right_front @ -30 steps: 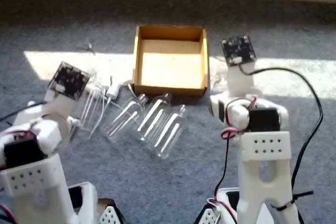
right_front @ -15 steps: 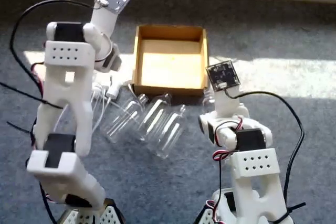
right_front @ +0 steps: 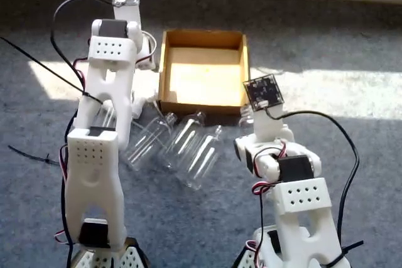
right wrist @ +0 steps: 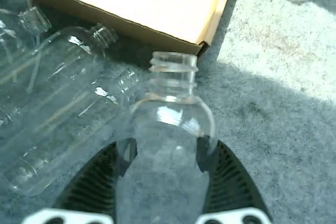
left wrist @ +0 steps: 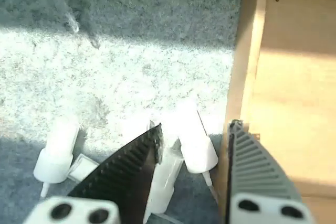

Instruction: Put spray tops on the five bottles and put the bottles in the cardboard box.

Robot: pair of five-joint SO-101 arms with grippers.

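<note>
Left arm has swung to upper left; left fingers [left wrist: 131,161] gape over a spray top [left wrist: 195,145] beside the cardboard box [left wrist: 247,66]. Right fingers [right wrist: 89,182] clamp an upright, uncapped bottle [right wrist: 170,124] below the box's lower right corner. Top pickup appears next.

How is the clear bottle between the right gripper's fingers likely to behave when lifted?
The bottle looks empty and thin-walled, so probably light and slightly squashy. Its smooth round sides may slip or twist between the ridged fingers of the right gripper.
</note>
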